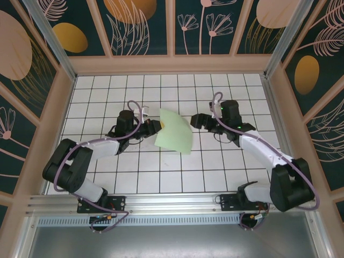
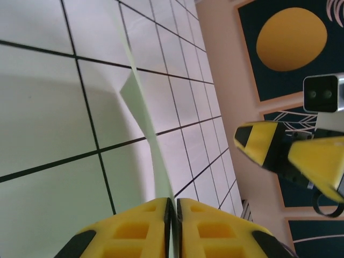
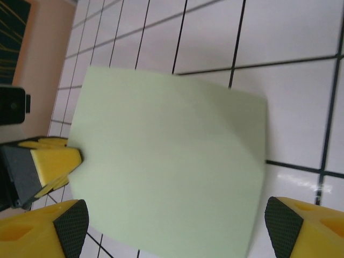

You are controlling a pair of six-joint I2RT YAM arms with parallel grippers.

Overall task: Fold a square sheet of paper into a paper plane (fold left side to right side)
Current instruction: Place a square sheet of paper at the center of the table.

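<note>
**Left claw [image 1: 154, 127] pinching square sheet of paper [image 1: 175, 132], right claw [image 1: 194, 120] standing open**

Left claw is sitting left of centre over the white-tiled worktop [image 1: 107, 177]. Its jaws are pressing together on the sheet's left edge. In its wrist view the yellow fingers [image 2: 134, 231] are meeting flat on the thin green edge, so it is gripping the paper, likely to carry that side across for the left-to-right fold.

The square sheet of paper is sitting mid-worktop between the two claws. Its left part is lifting off the tiles and curving. Cannot tell whether the right edge is touching down. No crease is showing, so the fold is looking barely begun.

Right claw is hovering just beside the sheet's right edge, jaws spread wide and holding nothing. It is probably waiting to pin or receive the moving edge. Risk: thin paper buckling instead of creasing cleanly.
</note>
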